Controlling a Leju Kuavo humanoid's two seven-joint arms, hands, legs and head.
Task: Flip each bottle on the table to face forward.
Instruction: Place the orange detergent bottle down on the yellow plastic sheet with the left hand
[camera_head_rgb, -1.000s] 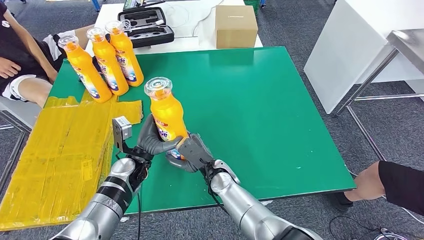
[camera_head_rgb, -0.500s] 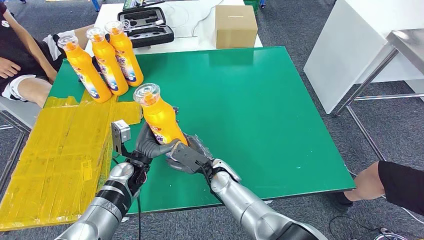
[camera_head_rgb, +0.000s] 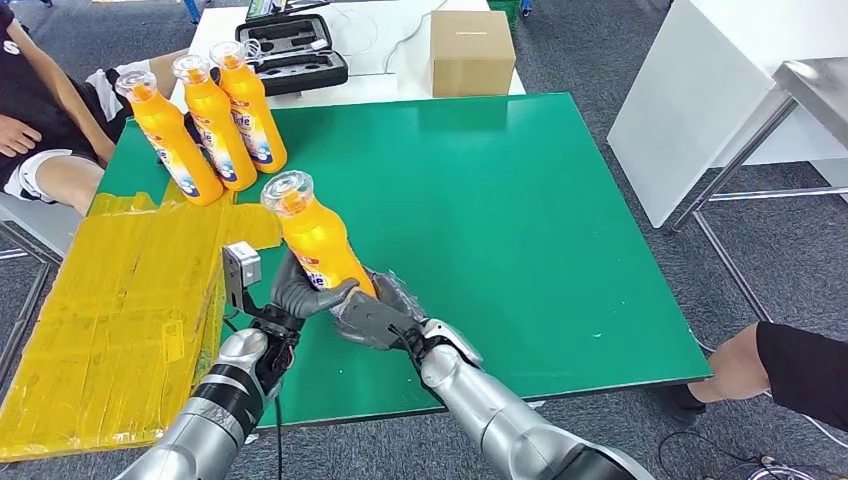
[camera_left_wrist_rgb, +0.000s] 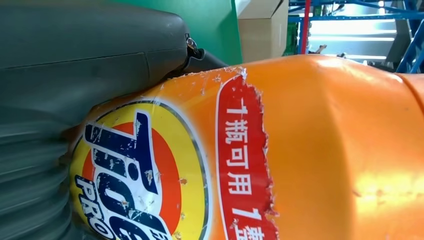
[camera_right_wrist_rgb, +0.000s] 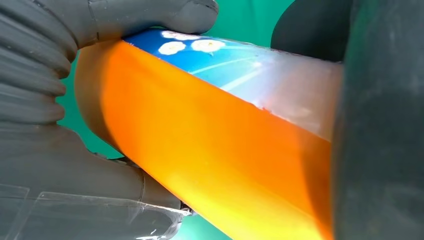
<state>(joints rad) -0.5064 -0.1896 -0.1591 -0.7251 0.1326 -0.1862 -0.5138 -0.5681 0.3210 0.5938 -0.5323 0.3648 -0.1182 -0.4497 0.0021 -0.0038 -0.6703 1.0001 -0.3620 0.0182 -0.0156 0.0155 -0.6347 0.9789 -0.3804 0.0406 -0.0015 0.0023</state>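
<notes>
Bottle (camera_head_rgb: 318, 240) between both robot hands

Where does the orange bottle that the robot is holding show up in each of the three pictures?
Head view: the held bottle tilts left of centre, above both hands.
Left wrist view: the bottle covers most of the picture, its label facing the camera.
Right wrist view: the bottle runs slantwise across the middle, between grey fingers.
Shared landmark: the green table, also seen behind the bottle.

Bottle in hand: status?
Both hands, left and right, grip bottle, tilted, cap toward three standing bottles. Nothing in the way.
</notes>
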